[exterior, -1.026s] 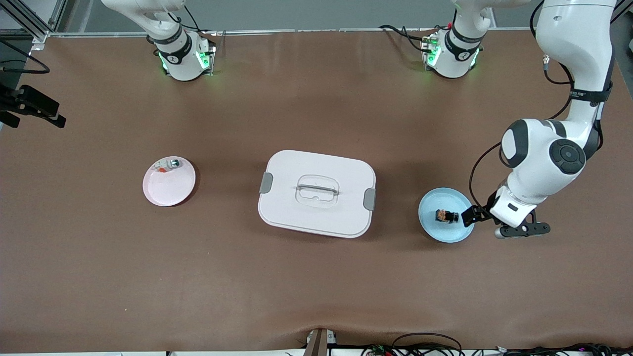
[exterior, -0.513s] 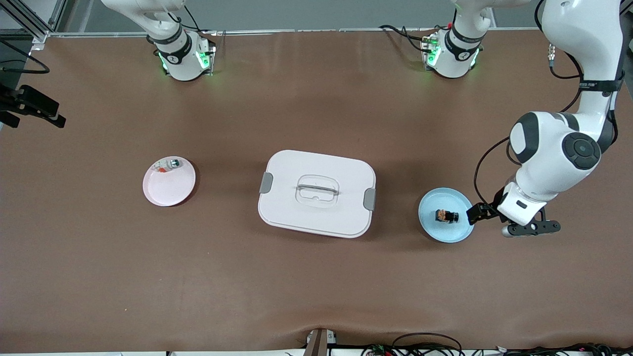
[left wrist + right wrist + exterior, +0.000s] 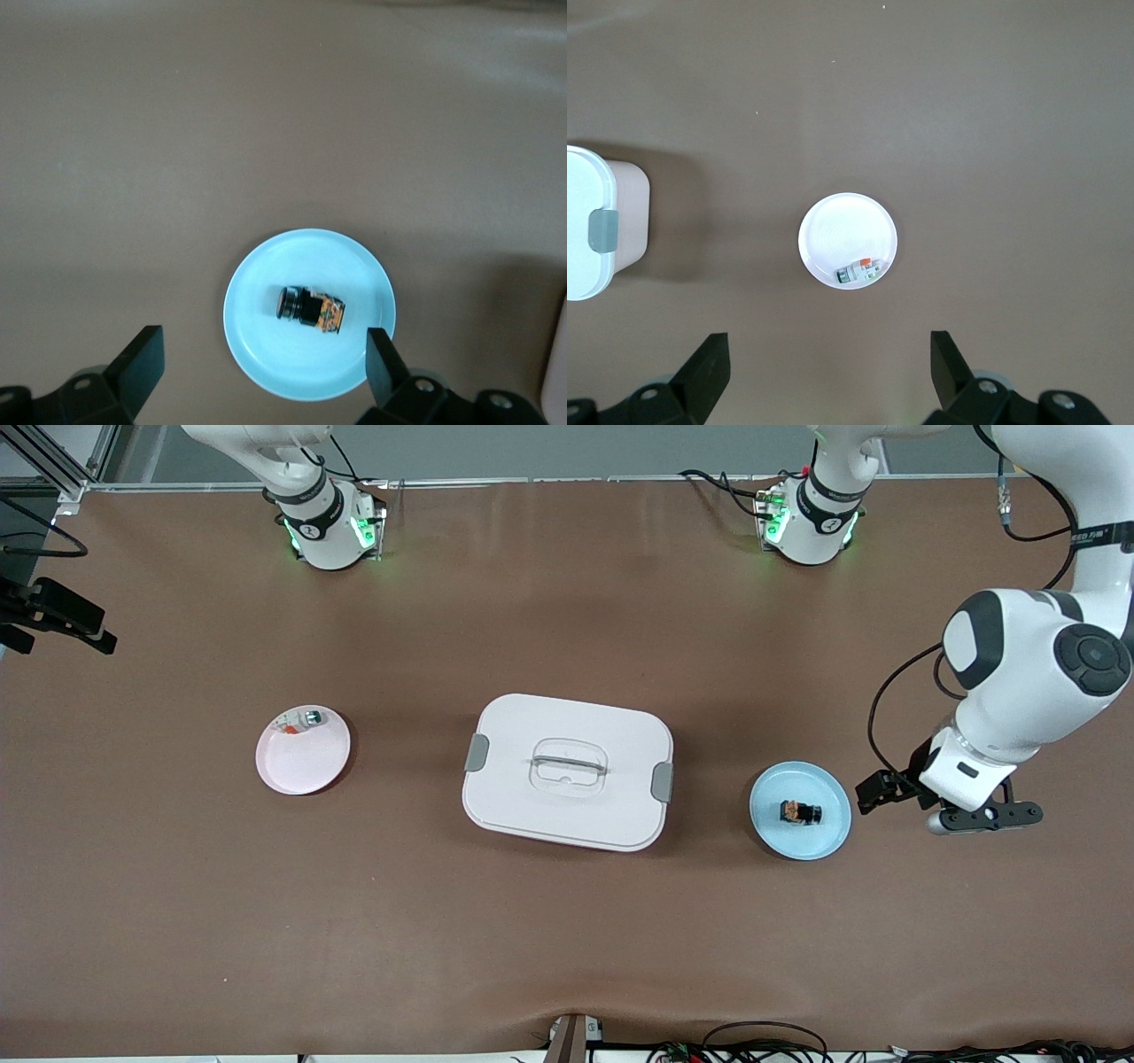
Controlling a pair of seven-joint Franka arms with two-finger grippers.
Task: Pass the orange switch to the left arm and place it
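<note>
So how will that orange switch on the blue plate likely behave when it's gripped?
The orange switch looks small, rigid and probably light. It lies on its side, and its round end might let it roll. On the smooth blue plate, it may skid if nudged.

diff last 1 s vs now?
The left gripper, open and empty, drew off the blue plate toward the left arm's end of the table. Nothing gripped or released. The orange switch, box and pink plate stayed put.
</note>
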